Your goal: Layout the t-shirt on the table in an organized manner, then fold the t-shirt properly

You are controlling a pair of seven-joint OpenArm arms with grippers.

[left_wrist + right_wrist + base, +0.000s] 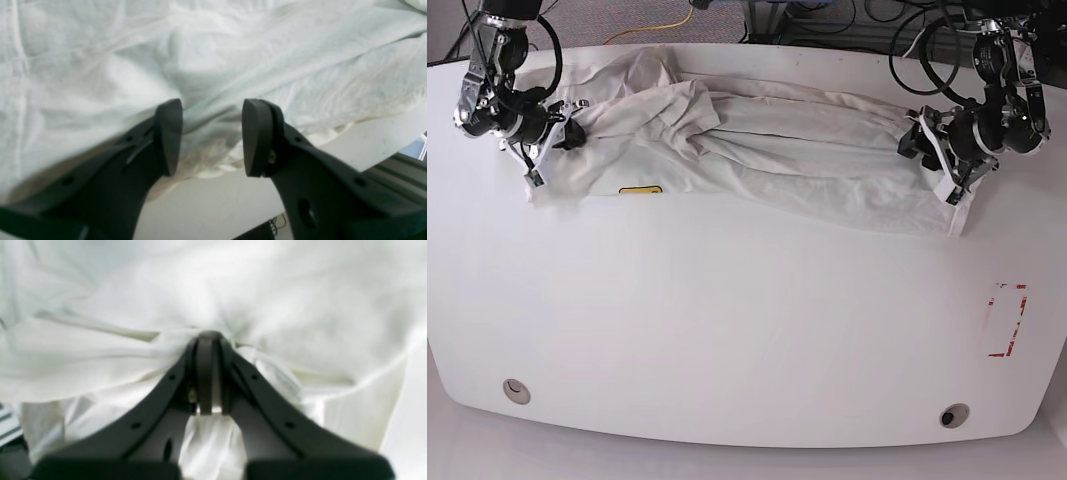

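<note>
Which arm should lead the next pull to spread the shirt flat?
Right, probably. The right gripper is already shut on the t-shirt, pinching bunched cloth at its end. The left gripper has open jaws over the other edge and must close first.

Both arms were built of black and silver-grey metal segments with looping black cables, one at the upper left of the base view, the other at the upper right. The left gripper [212, 136] had matte black fingers [255, 136] with rounded, wedge-shaped pads and small round screw holes along their shanks. The right gripper [208, 373] looked alike, with a brass-coloured screw near its pads.
</note>
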